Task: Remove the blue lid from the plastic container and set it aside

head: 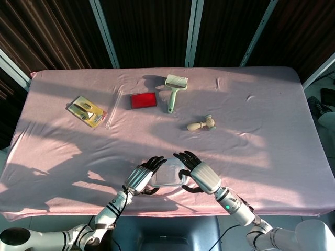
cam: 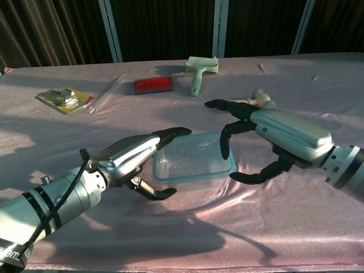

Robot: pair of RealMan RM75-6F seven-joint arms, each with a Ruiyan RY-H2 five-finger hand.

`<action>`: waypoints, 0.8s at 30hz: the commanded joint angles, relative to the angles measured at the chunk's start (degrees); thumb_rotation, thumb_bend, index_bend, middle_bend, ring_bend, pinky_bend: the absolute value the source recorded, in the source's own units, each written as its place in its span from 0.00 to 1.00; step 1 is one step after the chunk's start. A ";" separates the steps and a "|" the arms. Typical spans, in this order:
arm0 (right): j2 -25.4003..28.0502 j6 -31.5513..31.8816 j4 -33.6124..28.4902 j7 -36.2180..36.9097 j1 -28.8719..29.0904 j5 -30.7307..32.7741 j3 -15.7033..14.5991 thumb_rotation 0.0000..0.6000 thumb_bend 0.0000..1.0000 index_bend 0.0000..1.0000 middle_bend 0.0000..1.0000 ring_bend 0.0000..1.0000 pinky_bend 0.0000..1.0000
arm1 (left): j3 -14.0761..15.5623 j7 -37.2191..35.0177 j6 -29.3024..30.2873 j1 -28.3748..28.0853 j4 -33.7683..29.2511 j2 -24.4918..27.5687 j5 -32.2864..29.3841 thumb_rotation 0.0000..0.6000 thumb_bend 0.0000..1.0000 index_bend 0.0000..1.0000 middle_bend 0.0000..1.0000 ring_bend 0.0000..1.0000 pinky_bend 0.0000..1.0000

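The plastic container (cam: 193, 161) sits on the worktop (head: 272, 115) near its front edge, roughly on the centre line, with the blue lid (cam: 230, 171) seated on top; the lid shows as a blue rim around a clear panel. The worktop is covered with a pink cloth.

The left hand (cam: 133, 159) is positioned at the container's left side. Its fingers (cam: 173, 132) extend over the left edge of the lid and the thumb curls below, near the container's front left corner. The fingers are spread and grip nothing; contact with the lid cannot be confirmed from either view.

The right hand (cam: 273, 136) is positioned at the container's right side. Its fingers (cam: 226, 139) are spread and arch down towards the right edge of the lid, and the thumb reaches in low beside the front right corner. It holds nothing; whether a fingertip touches the lid cannot be determined.

Towards the rear of the worktop, well apart from the container, lie the following: a yellow packet (head: 87, 111) at the left, a clear tube (head: 113, 109) just beside it, a red rectangular item (head: 143, 100), a pale green roller tool (head: 174, 90), and a small wooden mallet (head: 202, 124) to the right.
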 commanded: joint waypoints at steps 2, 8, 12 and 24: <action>-0.14 0.51 0.35 0.37 -0.04 -0.06 0.05 1.00 0.43 0.65 0.13 0.00 0.00 | 0.04 -0.26 -0.01 -0.04 0.12 -0.06 0.20 1.00 0.32 0.00 0.78 0.53 0.34; -0.65 2.01 1.33 1.18 -0.12 -0.35 0.36 1.00 0.44 0.65 0.14 0.00 0.00 | 0.21 -0.38 0.05 -0.08 0.27 -0.07 0.59 1.00 0.32 0.00 0.78 0.52 0.35; -1.80 3.99 3.27 1.78 -0.21 -0.87 0.72 1.00 0.44 0.65 0.15 0.00 0.00 | 0.28 -0.42 0.08 -0.04 0.21 0.05 0.69 1.00 0.32 0.00 0.78 0.51 0.35; -4.85 3.44 8.09 4.73 0.32 -0.02 0.77 1.00 0.44 0.64 0.15 0.00 0.00 | 0.70 -2.63 0.22 0.23 0.29 0.93 1.50 1.00 0.32 0.00 0.77 0.51 0.34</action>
